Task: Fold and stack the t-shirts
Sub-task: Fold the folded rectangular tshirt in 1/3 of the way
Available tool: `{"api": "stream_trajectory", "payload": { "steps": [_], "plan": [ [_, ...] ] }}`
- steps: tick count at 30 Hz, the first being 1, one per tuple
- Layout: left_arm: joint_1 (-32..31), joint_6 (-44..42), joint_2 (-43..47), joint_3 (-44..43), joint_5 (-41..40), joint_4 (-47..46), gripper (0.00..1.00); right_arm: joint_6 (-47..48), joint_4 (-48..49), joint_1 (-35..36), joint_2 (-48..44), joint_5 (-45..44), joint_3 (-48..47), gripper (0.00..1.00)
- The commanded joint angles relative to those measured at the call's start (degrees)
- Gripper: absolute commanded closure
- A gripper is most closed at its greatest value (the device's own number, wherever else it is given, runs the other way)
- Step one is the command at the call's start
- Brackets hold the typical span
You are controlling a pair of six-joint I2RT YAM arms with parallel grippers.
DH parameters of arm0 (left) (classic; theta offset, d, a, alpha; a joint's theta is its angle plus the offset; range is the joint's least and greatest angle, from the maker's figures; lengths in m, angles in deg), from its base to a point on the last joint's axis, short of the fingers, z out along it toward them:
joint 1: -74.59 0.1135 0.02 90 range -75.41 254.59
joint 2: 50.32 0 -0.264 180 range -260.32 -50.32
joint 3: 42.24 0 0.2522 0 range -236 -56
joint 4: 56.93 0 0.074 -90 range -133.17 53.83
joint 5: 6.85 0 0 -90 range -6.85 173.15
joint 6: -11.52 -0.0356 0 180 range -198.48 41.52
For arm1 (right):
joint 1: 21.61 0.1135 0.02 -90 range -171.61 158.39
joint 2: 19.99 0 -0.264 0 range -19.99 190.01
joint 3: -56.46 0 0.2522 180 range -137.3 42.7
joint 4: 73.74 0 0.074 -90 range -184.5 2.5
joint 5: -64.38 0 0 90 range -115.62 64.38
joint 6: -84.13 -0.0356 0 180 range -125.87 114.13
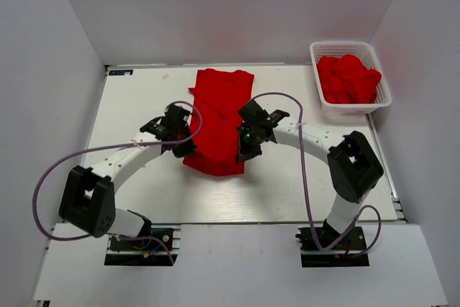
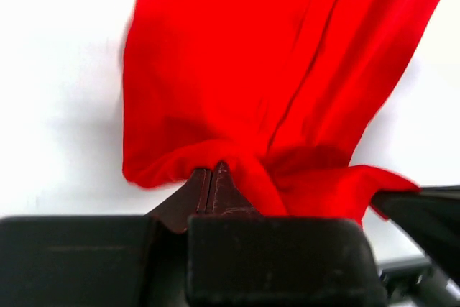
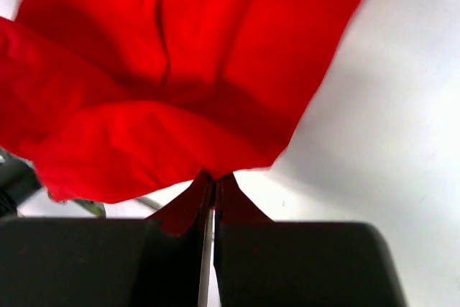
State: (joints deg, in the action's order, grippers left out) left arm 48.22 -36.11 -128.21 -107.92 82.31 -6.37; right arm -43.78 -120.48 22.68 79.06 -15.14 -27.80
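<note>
White table (image 1: 136, 106), pale walls around it. The left gripper (image 2: 212, 175) has its fingers pinched closed on one near corner of one red t-shirt (image 1: 219, 106), and the right gripper (image 3: 213, 179) is clamped likewise on the other corner. That single shirt lies as a narrow strip mid-table between the two arms. One white basket (image 1: 350, 46) at the far right holds a crumpled red heap (image 1: 350, 78); I cannot tell how many shirts are in it.

Looked down on the red t-shirt (image 1: 219, 106) from high above its near side. Peered from each wrist, very close, along its left and right edges; shared that shirt and the white table.
</note>
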Motion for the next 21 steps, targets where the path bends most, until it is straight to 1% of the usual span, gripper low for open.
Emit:
{"api": "stream_trajectory", "payload": {
  "steps": [1, 5, 7, 10, 11, 16, 17, 21],
  "plan": [
    [1.3, -1.8, -3.4, -6.3, -3.5, -2.2, 1.0, 3.3, -2.3, -2.5, 2.7, 0.0, -5.9, 1.0],
    [3.7, -3.2, -8.0, -12.0, -4.1, -2.2, 1.0, 5.8, -4.2, -5.5, 7.7, 0.2, -13.3, 1.0],
    [4.6, -4.1, -9.9, -14.8, -3.5, -2.2, 1.0, 6.6, -5.3, -7.3, 9.0, 0.8, -15.3, 1.0],
    [5.9, -6.9, -13.4, -17.6, -0.8, -4.5, 1.0, 8.1, -6.2, -9.0, 11.4, 1.2, -19.3, 1.0],
    [6.4, -7.5, -14.2, -18.2, -0.2, -5.2, 1.0, 8.6, -6.8, -9.4, 12.8, 1.2, -22.3, 1.0],
    [6.9, -9.8, -18.9, -22.3, 3.9, -8.0, 1.0, 10.7, -8.6, -11.8, 16.4, 2.5, -26.8, 1.0],
    [7.5, -9.9, -20.5, -22.3, 3.9, -8.0, 1.0, 11.1, -8.6, -12.2, 17.2, 2.6, -28.0, 1.0],
    [8.7, -9.9, -22.6, -23.9, 5.1, -9.1, 1.0, 12.2, -8.3, -13.4, 18.8, 3.7, -30.6, 1.0]
  ]
}}
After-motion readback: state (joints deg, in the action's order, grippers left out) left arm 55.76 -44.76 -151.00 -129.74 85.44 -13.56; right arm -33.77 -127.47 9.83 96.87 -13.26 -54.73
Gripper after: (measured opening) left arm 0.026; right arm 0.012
